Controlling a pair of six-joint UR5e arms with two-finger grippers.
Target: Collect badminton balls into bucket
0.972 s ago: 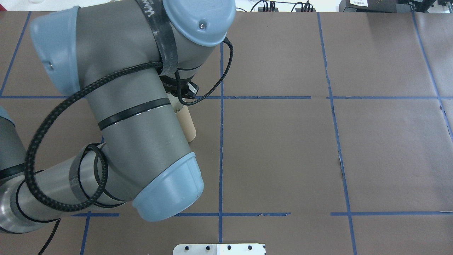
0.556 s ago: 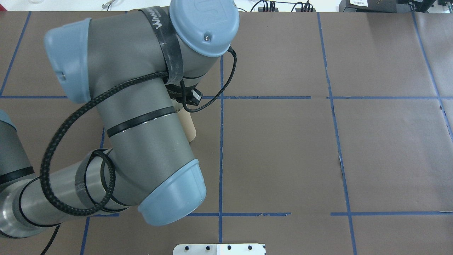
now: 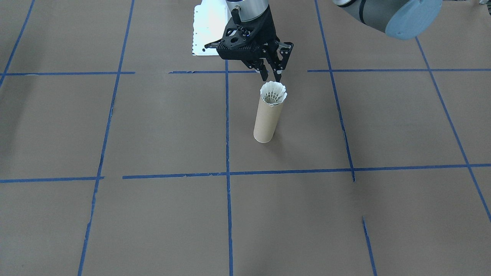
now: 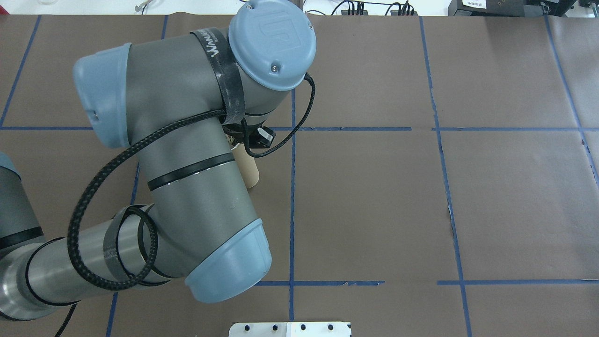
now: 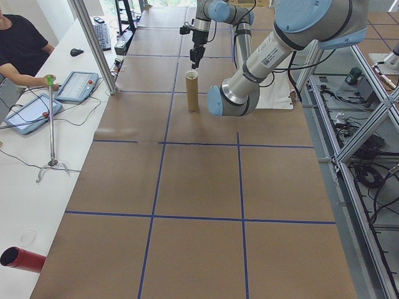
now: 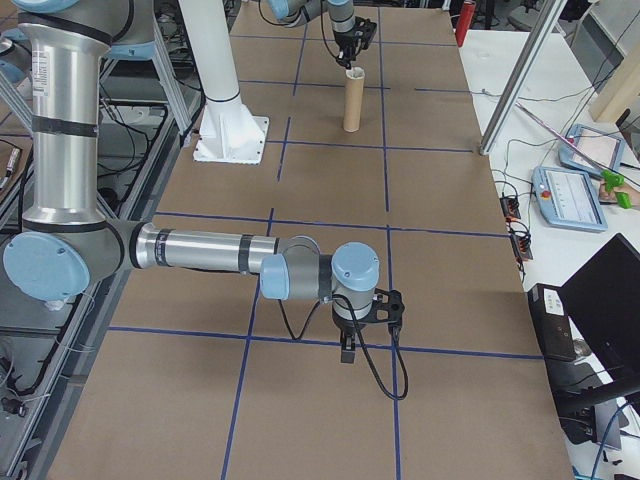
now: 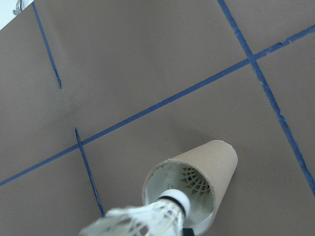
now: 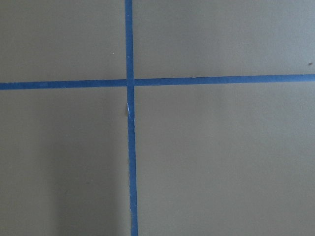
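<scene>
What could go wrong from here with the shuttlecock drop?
1. The shuttlecock sits at the mouth of the tube, skirt still above the rim. The left wrist view shows a second shuttlecock already inside near the top, so it may fail to nest and end up perched or spill out.
2. The tube is tall, narrow and freestanding. The left tool hangs right over the skirt, and a sideways nudge could tip it.

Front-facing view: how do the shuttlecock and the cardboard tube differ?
The shuttlecock is white and feathered; the tube is plain brown cardboard. The shuttlecock is short; the tube is much taller. The shuttlecock sits at the tube's mouth, while the tube stands on the table. Both are about equally wide.
</scene>
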